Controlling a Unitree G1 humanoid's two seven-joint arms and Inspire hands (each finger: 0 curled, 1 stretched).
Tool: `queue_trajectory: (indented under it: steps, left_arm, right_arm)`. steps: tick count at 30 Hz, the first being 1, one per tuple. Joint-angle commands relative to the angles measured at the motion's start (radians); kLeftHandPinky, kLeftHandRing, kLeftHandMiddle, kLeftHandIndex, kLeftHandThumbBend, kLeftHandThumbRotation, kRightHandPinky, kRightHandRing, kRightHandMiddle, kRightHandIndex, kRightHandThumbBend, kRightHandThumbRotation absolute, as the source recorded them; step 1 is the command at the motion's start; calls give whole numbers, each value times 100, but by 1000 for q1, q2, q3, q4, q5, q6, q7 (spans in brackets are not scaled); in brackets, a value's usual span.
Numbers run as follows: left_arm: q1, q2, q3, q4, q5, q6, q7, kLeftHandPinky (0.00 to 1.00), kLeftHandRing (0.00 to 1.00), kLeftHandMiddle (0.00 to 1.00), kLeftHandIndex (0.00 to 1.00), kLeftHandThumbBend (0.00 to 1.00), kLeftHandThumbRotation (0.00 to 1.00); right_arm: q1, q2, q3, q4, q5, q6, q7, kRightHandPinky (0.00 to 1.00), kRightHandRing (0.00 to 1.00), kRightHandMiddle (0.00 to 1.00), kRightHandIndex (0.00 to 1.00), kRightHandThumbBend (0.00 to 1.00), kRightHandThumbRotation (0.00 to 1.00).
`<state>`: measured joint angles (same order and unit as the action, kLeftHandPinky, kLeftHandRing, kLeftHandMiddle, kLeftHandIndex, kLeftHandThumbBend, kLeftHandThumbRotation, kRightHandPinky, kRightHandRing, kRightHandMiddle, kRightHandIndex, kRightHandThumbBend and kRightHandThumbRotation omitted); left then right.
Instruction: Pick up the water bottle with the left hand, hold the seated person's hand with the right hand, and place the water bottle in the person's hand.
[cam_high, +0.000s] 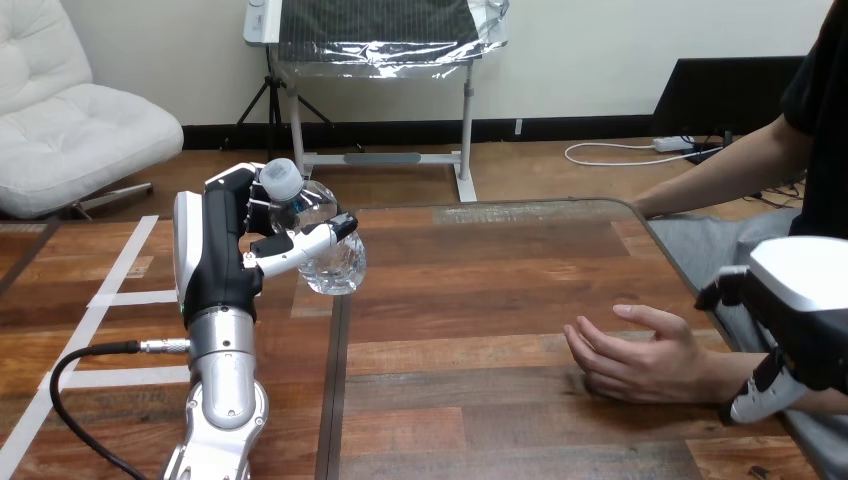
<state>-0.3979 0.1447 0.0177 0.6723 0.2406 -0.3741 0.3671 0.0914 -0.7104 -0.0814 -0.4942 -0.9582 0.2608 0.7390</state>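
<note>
A clear plastic water bottle (318, 236) with a pale cap is held off the table at the left, tilted with its cap up and to the left. My left hand (232, 250) is shut on it, fingers curled round its body and thumb across its front. The person's hand (635, 352) rests on the table at the right, relaxed with its fingers pointing left. My right hand (805, 300) sits over the person's wrist at the right edge, leaving it in view. It does not grip the wrist.
The wooden table (480, 290) has a dark seam running front to back below the bottle. The person's other forearm (720, 170) lies along the far right corner.
</note>
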Motion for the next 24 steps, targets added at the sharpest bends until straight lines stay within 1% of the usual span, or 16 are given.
queue_trajectory:
  steps: [1, 12, 24]
  left_arm:
    - [-52, 9, 5, -74, -2, -46, 1, 45, 45, 47, 47, 75, 0]
    - [-49, 6, 6, -87, -2, -43, -1, 44, 45, 46, 46, 75, 0]
    - [-46, 7, 6, -95, 4, -45, 5, 44, 45, 46, 46, 76, 0]
  right_arm:
    - [-50, -9, 8, 5, -24, 19, -2, 69, 79, 82, 79, 78, 1]
    - [-62, -12, 21, 22, -25, 37, 4, 68, 78, 81, 79, 76, 1]
    - [-76, -15, 29, 73, 9, 15, -19, 68, 78, 81, 78, 76, 0]
